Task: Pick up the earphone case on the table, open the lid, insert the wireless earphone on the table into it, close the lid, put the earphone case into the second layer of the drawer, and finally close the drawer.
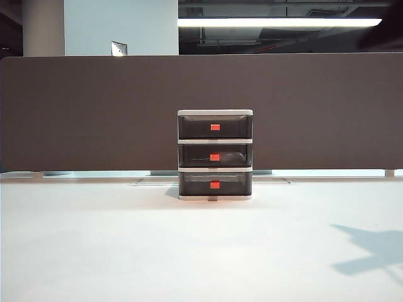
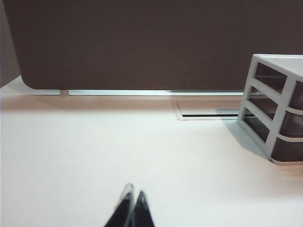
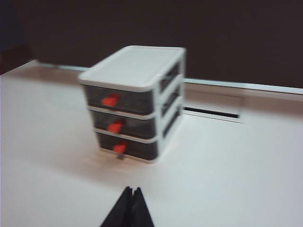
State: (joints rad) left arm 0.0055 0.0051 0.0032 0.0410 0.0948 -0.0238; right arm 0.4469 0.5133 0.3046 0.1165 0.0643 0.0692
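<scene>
Left gripper [image 2: 132, 196]: fingertips pressed together, holding nothing, well above the bare table [image 2: 94, 151].
Right gripper [image 3: 132, 191]: fingertips together, empty, facing the drawer [image 3: 135, 101]; view blurred.
Second layer of the drawer [image 1: 215, 156]: pushed in flush.
Earphone case: not visible in any view.
Writing: none readable.
Backdrop: dark partition [image 1: 94, 113].

Exterior cam sits low, head-on to the drawer [image 1: 215, 155] front, counter [image 1: 126, 251] filling the foreground, brown partition [image 1: 94, 113] behind. Left wrist cam looks along the counter over the closed left pincer [image 2: 133, 198], catching the drawer's side at frame edge. Right wrist cam, over the closed right pincer [image 3: 132, 191], looks down at the drawer's front corner from nearer, blurred. All three share drawer, counter, partition
</scene>
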